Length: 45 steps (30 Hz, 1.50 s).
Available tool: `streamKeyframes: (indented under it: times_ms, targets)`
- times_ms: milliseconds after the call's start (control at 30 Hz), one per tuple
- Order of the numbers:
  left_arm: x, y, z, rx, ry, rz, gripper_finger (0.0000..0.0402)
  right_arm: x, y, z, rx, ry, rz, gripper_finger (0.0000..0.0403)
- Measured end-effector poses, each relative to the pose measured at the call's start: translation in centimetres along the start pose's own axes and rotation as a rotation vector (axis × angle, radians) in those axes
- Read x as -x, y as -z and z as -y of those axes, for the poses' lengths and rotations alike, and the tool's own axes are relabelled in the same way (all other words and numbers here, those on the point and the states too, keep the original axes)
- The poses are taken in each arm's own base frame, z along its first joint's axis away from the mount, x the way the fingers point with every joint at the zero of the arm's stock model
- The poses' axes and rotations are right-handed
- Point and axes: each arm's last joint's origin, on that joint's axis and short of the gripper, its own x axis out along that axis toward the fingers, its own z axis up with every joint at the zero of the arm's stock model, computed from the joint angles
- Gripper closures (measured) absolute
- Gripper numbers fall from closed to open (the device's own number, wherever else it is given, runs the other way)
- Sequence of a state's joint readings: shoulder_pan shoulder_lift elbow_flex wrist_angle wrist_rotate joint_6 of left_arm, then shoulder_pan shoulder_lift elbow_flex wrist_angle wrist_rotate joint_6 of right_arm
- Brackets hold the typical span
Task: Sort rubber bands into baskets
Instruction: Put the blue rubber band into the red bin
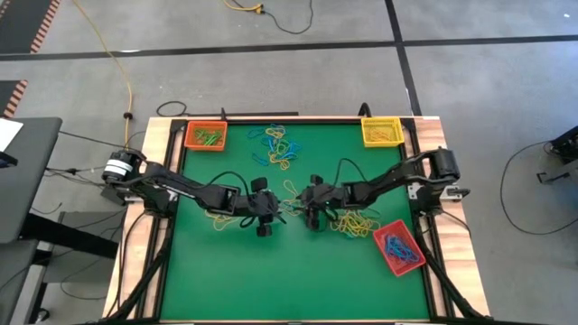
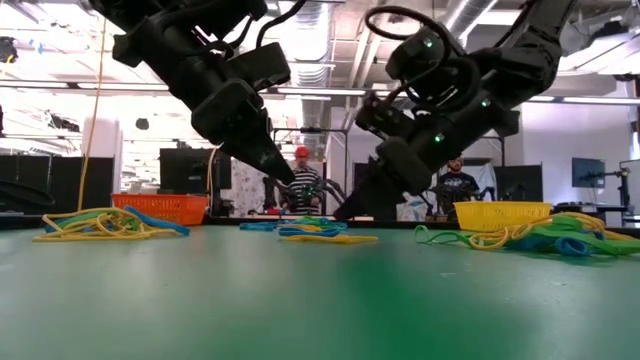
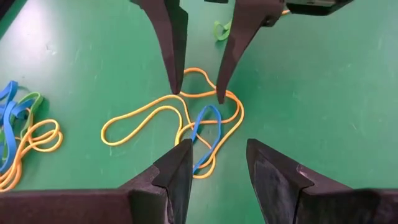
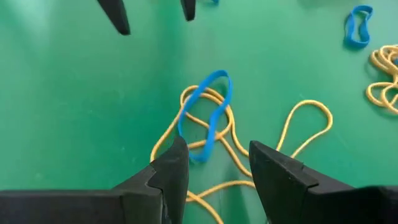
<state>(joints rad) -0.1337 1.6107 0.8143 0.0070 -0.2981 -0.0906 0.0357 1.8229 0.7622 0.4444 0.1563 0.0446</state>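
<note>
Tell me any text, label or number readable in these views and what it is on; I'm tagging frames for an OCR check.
None can be read.
Baskets, rubber bands, table and both grippers: no visible print.
Room behind in the low view: any signs too small to read.

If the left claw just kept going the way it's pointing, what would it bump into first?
Most likely the blue rubber band tangled with yellow rubber bands on the green table, right ahead of the open left gripper. The right gripper's fingertips touch down just past it. Depth is hard to judge.
</note>
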Motion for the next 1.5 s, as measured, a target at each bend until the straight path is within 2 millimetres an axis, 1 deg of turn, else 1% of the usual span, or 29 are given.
streamKeyframes:
  times_ms: [100,267,367,467,567,767,900,1500]
  targets:
    - [-0.2,0.0,0.1,0.000,0.000,0.005,0.0261,0.0,0.0,-0.1,-0.004,-0.027,-0.003,0.0207]
    - [-0.6,0.3,0.2,-0.001,-0.001,-0.006,0.0261,-1.3,1.4,-0.2,-0.009,-0.019,-0.050,0.0207]
    - [-0.7,0.3,0.2,0.002,0.004,-0.011,0.0261,-1.7,1.0,-0.2,-0.011,0.023,-0.038,0.0208]
    - [-0.6,0.4,0.3,0.010,0.008,-0.014,0.0261,-2.1,0.5,-0.2,-0.005,0.026,-0.026,0.0215]
    - [-0.6,0.4,0.3,0.011,0.007,-0.014,0.0261,-2.3,0.2,-0.3,-0.004,0.007,-0.018,0.0228]
    - [-0.6,0.4,0.3,0.011,0.007,-0.015,0.0261,-2.9,0.7,-0.3,-0.027,-0.020,-0.037,0.0259]
    - [-0.6,0.4,0.3,0.011,0.007,-0.015,0.0261,-2.9,0.7,-0.3,-0.030,-0.020,-0.036,0.0281]
    - [-0.6,0.4,0.3,0.018,0.008,-0.018,0.0261,-2.8,0.4,-0.3,0.001,-0.018,-0.020,0.0354]
